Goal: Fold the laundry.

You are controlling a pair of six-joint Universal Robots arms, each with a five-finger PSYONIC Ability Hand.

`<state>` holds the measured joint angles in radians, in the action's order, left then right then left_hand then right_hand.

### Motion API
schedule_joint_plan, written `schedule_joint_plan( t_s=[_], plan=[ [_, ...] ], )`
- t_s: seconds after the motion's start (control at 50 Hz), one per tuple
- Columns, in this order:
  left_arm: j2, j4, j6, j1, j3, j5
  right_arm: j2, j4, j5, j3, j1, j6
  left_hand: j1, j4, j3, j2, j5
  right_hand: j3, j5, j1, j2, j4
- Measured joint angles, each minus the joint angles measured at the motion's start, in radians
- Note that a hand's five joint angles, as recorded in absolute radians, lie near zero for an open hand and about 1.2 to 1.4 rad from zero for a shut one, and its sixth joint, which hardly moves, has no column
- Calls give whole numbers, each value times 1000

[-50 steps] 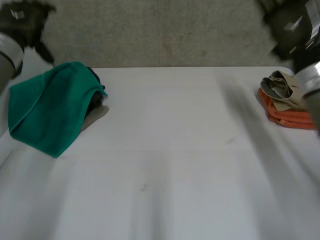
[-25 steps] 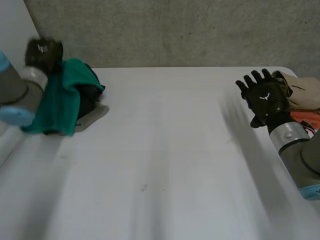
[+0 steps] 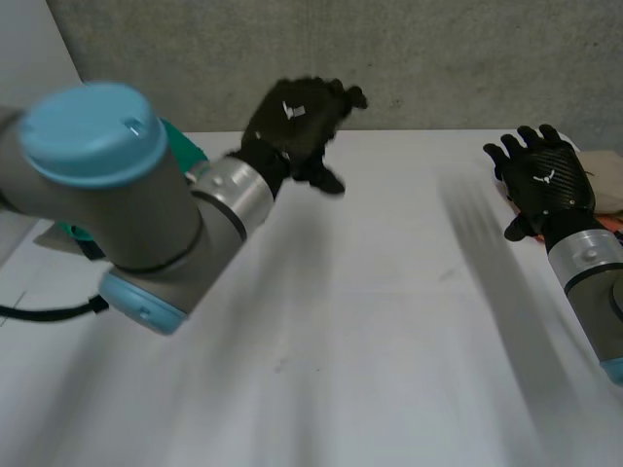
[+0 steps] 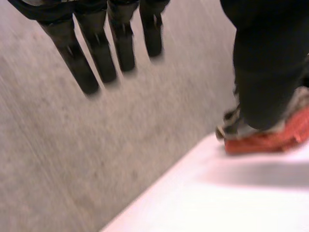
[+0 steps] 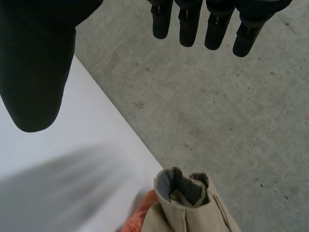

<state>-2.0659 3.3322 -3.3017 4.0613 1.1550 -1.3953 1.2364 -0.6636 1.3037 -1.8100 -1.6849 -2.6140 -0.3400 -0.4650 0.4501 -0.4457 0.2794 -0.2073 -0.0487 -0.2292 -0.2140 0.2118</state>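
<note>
**Both robot hands empty above the bench, laundry at either side**

The white bench (image 3: 370, 331) is bare across its middle, probably reserved as the folding area. The left arm (image 3: 146, 214) reaches across it and carries the left robot hand (image 3: 292, 122) above the far edge. That hand's fingers are straight and loosely spread, thumb apart, holding nothing. The right robot hand (image 3: 545, 180) hangs likewise spread and empty. A green cloth (image 3: 187, 151) lies well to the left of the left robot hand, largely hidden by its arm. A crumpled beige garment (image 5: 193, 208) rests over an orange cloth (image 5: 137, 222) just beside the right robot hand, at the bench edge. No piece is laid out yet, so the task appears to stand at choosing the first item.
</note>
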Motion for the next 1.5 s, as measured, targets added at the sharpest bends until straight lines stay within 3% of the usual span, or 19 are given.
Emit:
schedule_joint_plan(
  t_s=[0.04, 0.08, 0.32, 0.46, 0.58, 0.72, 0.76, 0.98, 1.04, 1.14, 1.3, 1.34, 1.36, 1.38, 1.44, 1.5],
  plan=[
    [-18, 6, -48, 10, 11, -17, -7, 1, -1, 3, 7, -1, 152, 221, -196, 202, -200, 0, 0, 0, 0, 0],
    [-30, 18, -113, 47, 18, -30, -16, 2, -2, 6, 11, -1, 154, 262, -236, 236, -229, 0, 0, 0, 0, 0],
    [-156, 44, -393, 429, -47, 15, -94, 23, -2, 27, -17, 16, 94, 218, -208, 200, -225, 0, 0, 0, 0, 0],
    [-311, 23, -468, 546, -139, 48, -124, 26, 2, 28, -39, 60, 80, 201, -189, 182, -195, 0, 0, 0, 0, 0],
    [-405, 13, -491, 563, -239, 25, -129, 28, 13, 25, -48, 88, -783, -638, 645, -658, 632, 0, 0, 0, 0, 0],
    [-295, 38, -417, 519, -255, -33, -116, 30, 27, 19, -49, 89, -797, -734, 738, -747, 698, 0, 0, 0, 0, 0],
    [-203, 59, -351, 485, -248, -39, -110, 30, 31, 17, -49, 86, -797, -734, 738, -747, 698, 0, 0, 0, 0, 0],
    [105, 64, -157, 314, -288, 40, -97, 31, 28, 4, -58, 87, -805, -734, 738, -749, 708, 0, 0, 0, 0, 0],
    [124, 62, -146, 273, -294, 44, -91, 31, 27, 2, -58, 87, -805, -734, 739, -750, 708, 0, 0, 0, 0, 0],
    [129, 54, -103, 114, -274, 27, -73, 27, 32, 0, -47, 85, -805, -734, 739, -751, 714, 0, 0, 0, 0, 0],
    [1, 26, 19, -96, -121, -14, -54, 35, 101, 32, -3, 38, -803, -722, 731, -741, 710, 0, 0, 0, 0, 0],
    [-46, 10, 52, -140, -69, -16, -53, 48, 125, 47, 8, 8, -498, -433, 449, -432, 438, 0, 0, 0, 0, 0],
    [-57, 6, 60, -150, -56, -15, -53, 53, 131, 51, 10, 0, -498, -433, 449, -432, 438, 0, 0, 0, 0, 0],
    [-77, -3, 74, -168, -31, -12, -53, 68, 145, 61, 15, -23, -377, -136, 158, -158, 144, 0, 0, 0, 0, 0],
    [-97, -21, 100, -192, 26, 7, -53, 111, 161, 81, 22, -68, -377, 167, -139, 145, -160, 0, 0, 0, 0, 0],
    [-68, -24, 109, -185, 63, 27, -52, 156, 162, 93, 22, -96, -377, 246, -221, 220, -229, 0, 0, 0, 0, 0]
  ],
)
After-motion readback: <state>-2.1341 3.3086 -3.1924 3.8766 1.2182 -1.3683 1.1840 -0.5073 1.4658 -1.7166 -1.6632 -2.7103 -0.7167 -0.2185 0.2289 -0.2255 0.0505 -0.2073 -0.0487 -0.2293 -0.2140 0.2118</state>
